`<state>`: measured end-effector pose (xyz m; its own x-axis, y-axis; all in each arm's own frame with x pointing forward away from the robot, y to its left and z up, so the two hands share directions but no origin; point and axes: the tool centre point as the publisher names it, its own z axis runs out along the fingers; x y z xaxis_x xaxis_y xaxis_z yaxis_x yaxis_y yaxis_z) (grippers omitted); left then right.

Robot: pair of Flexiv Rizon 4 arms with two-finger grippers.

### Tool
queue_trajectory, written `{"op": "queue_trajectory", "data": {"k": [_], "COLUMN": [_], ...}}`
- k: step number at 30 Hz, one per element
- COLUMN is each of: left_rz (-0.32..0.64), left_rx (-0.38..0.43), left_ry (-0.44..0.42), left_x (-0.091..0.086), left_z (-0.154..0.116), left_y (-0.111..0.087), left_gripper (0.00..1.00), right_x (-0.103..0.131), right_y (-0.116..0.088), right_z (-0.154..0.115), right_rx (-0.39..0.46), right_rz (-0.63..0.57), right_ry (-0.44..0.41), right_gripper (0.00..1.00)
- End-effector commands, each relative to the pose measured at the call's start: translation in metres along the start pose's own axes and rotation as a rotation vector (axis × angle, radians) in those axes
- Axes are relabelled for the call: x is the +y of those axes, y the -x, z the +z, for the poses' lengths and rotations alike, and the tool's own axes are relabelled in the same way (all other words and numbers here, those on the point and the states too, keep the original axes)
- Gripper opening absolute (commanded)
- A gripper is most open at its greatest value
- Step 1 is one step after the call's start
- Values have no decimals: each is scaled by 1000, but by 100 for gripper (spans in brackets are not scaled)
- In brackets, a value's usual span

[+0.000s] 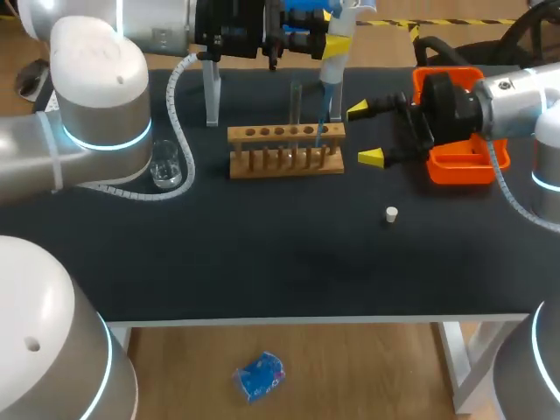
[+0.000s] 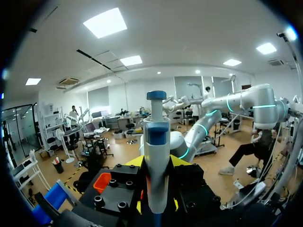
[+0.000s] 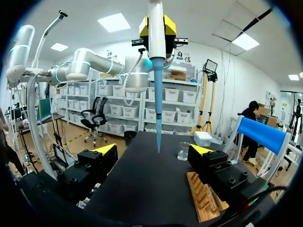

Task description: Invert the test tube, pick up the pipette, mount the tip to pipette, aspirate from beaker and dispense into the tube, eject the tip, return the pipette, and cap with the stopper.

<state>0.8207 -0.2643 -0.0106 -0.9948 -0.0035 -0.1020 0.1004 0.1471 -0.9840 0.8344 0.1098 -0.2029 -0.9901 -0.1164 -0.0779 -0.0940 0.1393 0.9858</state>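
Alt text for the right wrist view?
The left gripper holds a white pipette, blue tip down, above the black table, ahead of the open right gripper. A wooden rack sits beside it, a clear glass beaker beyond.

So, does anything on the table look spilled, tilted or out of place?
Nothing looks spilled or broken. The small white stopper lies loose on the table, apart from the wooden rack.
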Motion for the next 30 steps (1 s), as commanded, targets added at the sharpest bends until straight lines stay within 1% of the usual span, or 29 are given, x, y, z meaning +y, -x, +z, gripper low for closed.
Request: {"op": "queue_trajectory", "data": {"k": [1, 10, 13, 15, 20, 22, 25, 30], "left_rz": [-1, -1, -36, -52, -60, -52, -54, -62], "left_rx": [-1, -1, -9, -8, -12, -22, -33, -48], "left_ry": [1, 1, -34, -50, -60, -59, -72, -93], "left_x": [-1, -1, 18, 27, 40, 47, 57, 68], "left_z": [-1, -1, 1, 3, 4, 4, 4, 6], "left_y": [0, 0, -2, -4, -8, -11, -15, -18], "left_gripper": [0, 0, 0, 0, 0, 0, 0, 0], "right_x": [0, 0, -1, -1, 4, 7, 11, 16], "right_y": [-2, -2, -1, 0, 0, -1, -4, -8], "right_z": [0, 0, -1, -3, -3, -2, 1, 6], "right_rx": [-5, -5, -6, -10, -13, -30, -34, -52], "right_rz": [0, 0, 8, 20, 34, 48, 59, 85], "right_ry": [-1, -1, 3, 34, 54, 65, 82, 123], "right_gripper": [100, 100, 100, 100, 100, 100, 100, 100]}}
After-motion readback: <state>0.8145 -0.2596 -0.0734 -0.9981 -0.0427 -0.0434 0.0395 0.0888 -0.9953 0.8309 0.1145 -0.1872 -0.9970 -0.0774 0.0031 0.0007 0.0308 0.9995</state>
